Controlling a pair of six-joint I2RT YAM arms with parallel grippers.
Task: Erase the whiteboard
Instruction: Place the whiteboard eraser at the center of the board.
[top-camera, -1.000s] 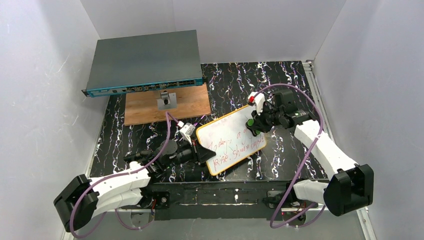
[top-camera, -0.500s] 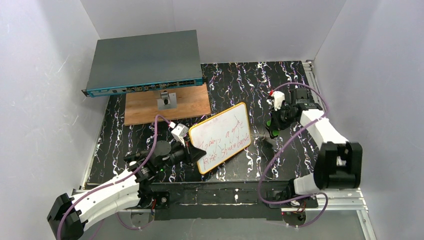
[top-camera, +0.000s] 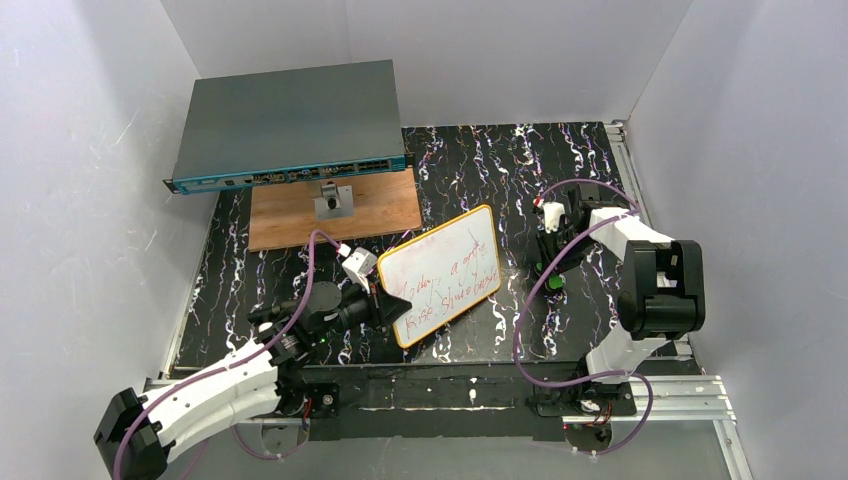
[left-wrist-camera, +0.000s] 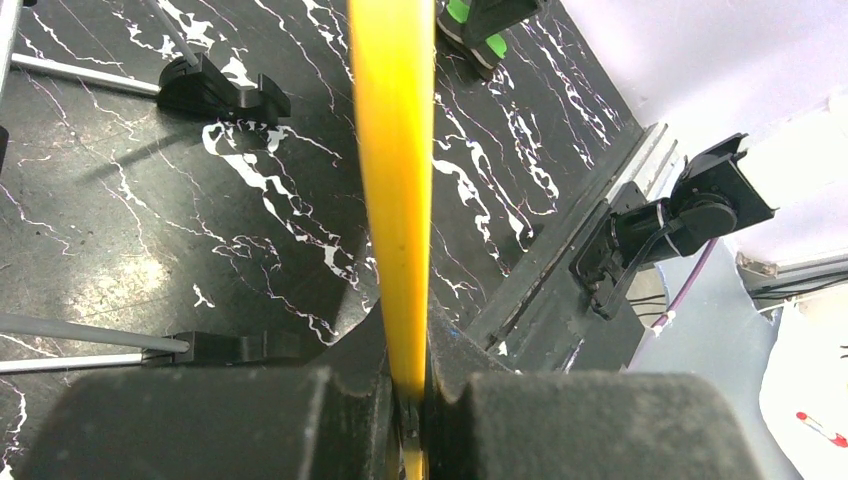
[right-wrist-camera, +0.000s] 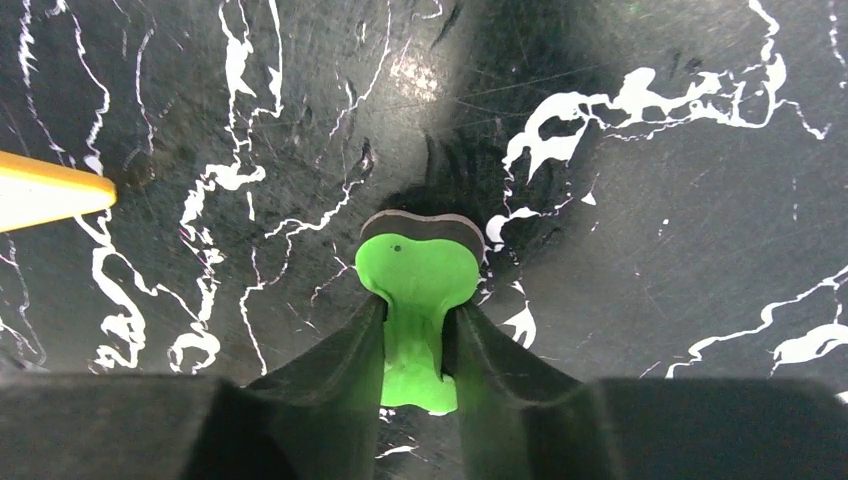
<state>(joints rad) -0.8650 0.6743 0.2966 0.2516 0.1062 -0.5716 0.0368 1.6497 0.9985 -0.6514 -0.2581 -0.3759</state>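
Whiteboard (top-camera: 445, 275) sits mid-mat, right of centre on the black white-veined mat (top-camera: 580, 170); its long axis runs from near-left to far-right; face is turned up toward the overhead camera; red handwriting covers it in two lines, unerased; thin orange rim all round.

Left claw (top-camera: 385, 305) has the board by its near-left edge; in the left wrist view the claw (left-wrist-camera: 408, 395) is pinched tight on the orange rim, no gap either side; the board (left-wrist-camera: 393, 150) shows edge-on there, running straight away from the fingers above the mat; whether its far end touches the mat, cannot tell.

Right claw (top-camera: 548, 262) points down at the mat just right of the board, apart from it; in the right wrist view the claw (right-wrist-camera: 415, 320) stands narrowly parted, both fingers against the slim stem of a green eraser (right-wrist-camera: 418, 270); eraser head is beyond the fingertips, dark pad toward the mat; how firm the hold is, cannot tell; one orange corner of the board (right-wrist-camera: 45, 190) pokes in at that view's left side, well clear of the eraser.

Far left: grey flat box (top-camera: 290, 125) with a row of ports along its near face; brown wooden board (top-camera: 375, 215) just in front of it.
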